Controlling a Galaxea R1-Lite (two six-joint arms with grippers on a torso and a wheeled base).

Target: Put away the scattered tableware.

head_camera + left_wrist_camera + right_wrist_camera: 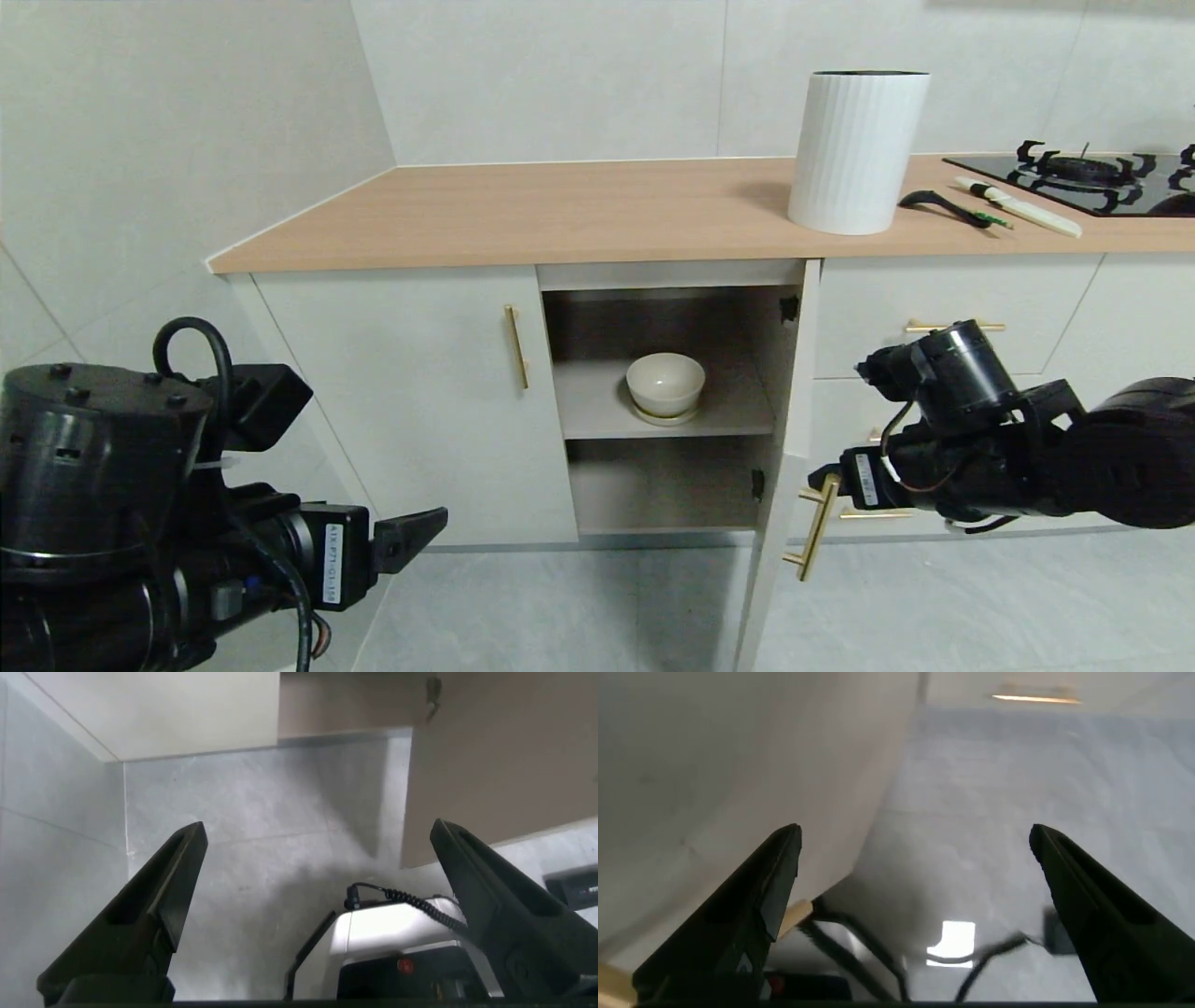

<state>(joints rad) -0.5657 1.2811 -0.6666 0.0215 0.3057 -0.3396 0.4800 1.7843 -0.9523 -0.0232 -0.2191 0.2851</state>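
A cream bowl (665,381) sits on a small plate (664,416) on the middle shelf of the open cabinet (597,411). On the counter at the right lie a black ladle (938,205) and a white-handled utensil (1027,212). My right gripper (823,482) is open beside the top of the gold handle (814,527) of the swung-out cabinet door (782,448); in the right wrist view this gripper (915,833) holds nothing, and the handle (797,917) runs past one finger. My left gripper (415,537) hangs low at the left over the floor, open and empty (318,831).
A tall white ribbed container (857,149) stands on the wooden countertop (560,210). A black gas hob (1092,177) lies at the far right. The left cabinet door (411,401) is closed, and drawers (952,308) flank the open door on the right. Grey floor tiles lie below.
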